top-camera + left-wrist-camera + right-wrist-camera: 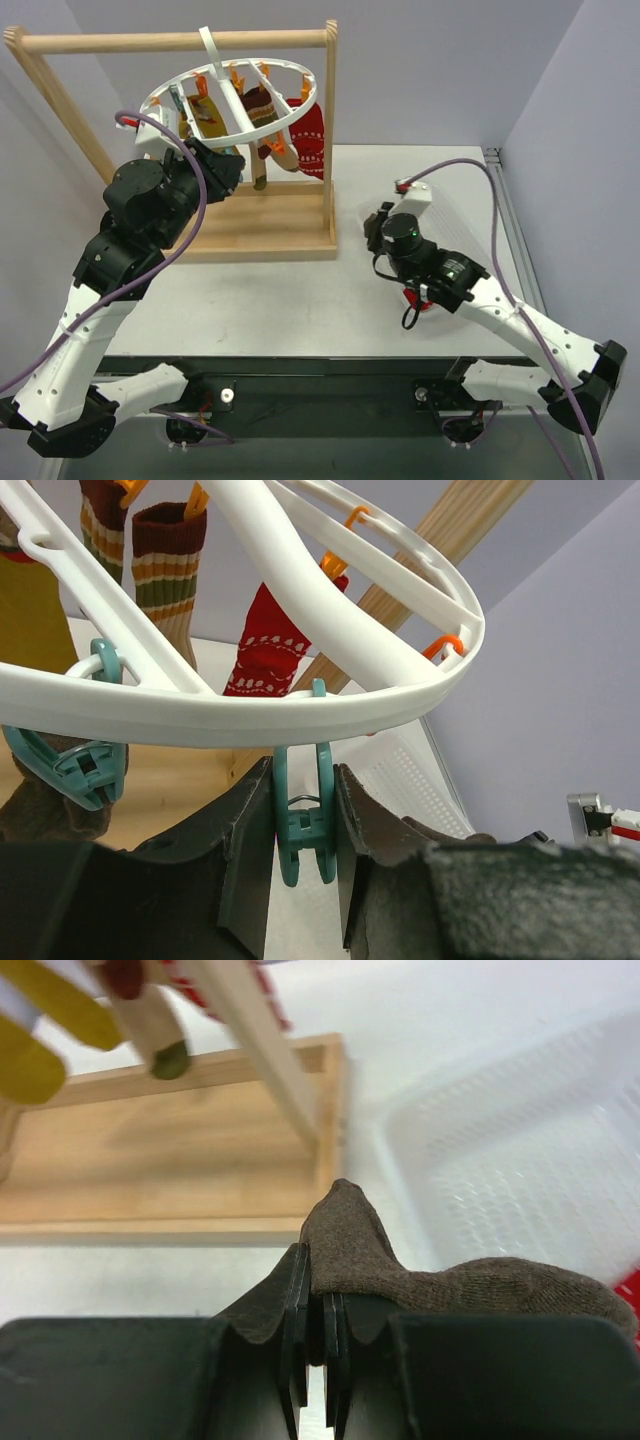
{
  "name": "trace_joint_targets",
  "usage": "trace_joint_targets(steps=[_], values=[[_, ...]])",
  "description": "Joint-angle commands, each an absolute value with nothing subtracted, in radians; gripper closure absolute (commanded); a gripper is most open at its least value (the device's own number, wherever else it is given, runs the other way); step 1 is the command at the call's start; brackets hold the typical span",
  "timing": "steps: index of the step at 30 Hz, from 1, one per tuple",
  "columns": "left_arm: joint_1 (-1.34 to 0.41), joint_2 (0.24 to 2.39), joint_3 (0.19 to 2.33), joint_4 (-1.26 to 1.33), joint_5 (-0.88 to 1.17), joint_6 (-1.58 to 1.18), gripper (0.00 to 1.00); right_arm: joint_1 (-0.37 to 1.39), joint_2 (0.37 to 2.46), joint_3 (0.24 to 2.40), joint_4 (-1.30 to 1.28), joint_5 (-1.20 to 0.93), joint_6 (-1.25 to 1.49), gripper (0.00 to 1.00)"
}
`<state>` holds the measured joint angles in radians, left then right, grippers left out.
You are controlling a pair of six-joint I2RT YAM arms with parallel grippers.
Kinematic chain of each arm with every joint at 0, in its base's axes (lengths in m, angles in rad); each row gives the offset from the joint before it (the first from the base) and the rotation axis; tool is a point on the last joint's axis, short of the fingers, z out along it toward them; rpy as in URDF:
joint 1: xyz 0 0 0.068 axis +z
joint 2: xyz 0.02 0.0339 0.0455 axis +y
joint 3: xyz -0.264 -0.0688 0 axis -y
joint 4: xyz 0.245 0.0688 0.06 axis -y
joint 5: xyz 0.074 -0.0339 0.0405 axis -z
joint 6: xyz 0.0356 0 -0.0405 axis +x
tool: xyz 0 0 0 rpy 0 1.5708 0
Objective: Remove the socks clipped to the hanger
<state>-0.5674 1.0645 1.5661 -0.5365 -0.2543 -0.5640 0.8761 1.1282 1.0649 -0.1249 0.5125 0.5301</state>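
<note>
The white ring hanger [230, 100] hangs from the wooden rack, with several socks clipped under it, among them a red patterned one [310, 140]. In the left wrist view the hanger rim [250, 710] is just above my left gripper [303, 780]. That gripper is shut on a teal clip [300, 825], whose lower jaws hold nothing. Behind it hang a red sock [265, 650], a striped brown sock [165, 570] and a mustard sock [35, 620]. My right gripper [312, 1260] is shut on a brown sock [420, 1280], and in the top view the right gripper [378, 228] is right of the rack.
The wooden rack [170, 42] stands on its board base [265, 225] at the back left. A white mesh basket [520, 1160] lies right of the rack base and also shows in the left wrist view [410, 780]. A second teal clip [85, 770] grips a brown sock at the left.
</note>
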Motion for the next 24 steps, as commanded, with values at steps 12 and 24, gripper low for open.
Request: trace_joint_targets(steps=[12, 24], values=[[-0.561, 1.078, 1.557, -0.434, -0.206, -0.565, 0.88, 0.422, 1.060, 0.830, -0.436, 0.336, 0.712, 0.93], [-0.563, 1.086, 1.563, -0.411, -0.181, -0.568, 0.87, 0.457, 1.141, 0.893, -0.475, 0.362, 0.634, 0.38]])
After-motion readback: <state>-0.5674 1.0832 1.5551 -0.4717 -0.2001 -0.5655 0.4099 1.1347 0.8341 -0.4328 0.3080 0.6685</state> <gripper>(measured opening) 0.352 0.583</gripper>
